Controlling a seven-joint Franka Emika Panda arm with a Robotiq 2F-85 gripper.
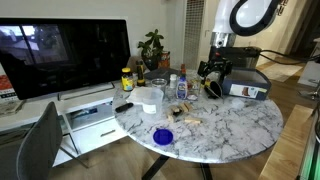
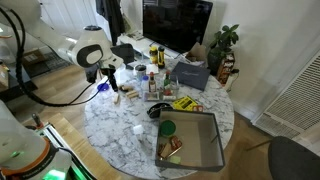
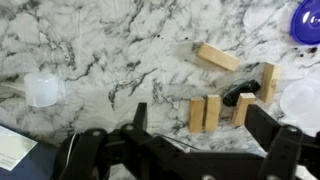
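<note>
My gripper (image 3: 200, 118) hangs open above the marble table (image 3: 110, 40), its two black fingers (image 3: 140, 112) spread wide. Between them, down on the table, two small wooden blocks (image 3: 205, 113) stand side by side. A third block (image 3: 243, 108) lies just to their right beside a small black object (image 3: 240, 93). Two more blocks (image 3: 217, 57) lie farther off. In both exterior views the gripper (image 1: 211, 73) (image 2: 110, 72) is raised over the table edge, holding nothing. The blocks (image 1: 185, 113) lie scattered near the table's middle.
A small white cup (image 3: 43, 90) and a blue dish (image 3: 308, 20) sit near the blocks. Bottles (image 1: 127, 78), a white container (image 1: 150, 98), a grey box (image 1: 247, 85) and a grey tray (image 2: 207, 148) crowd the table, with a plant (image 2: 225, 45) just behind it. A TV (image 1: 60, 55) stands behind.
</note>
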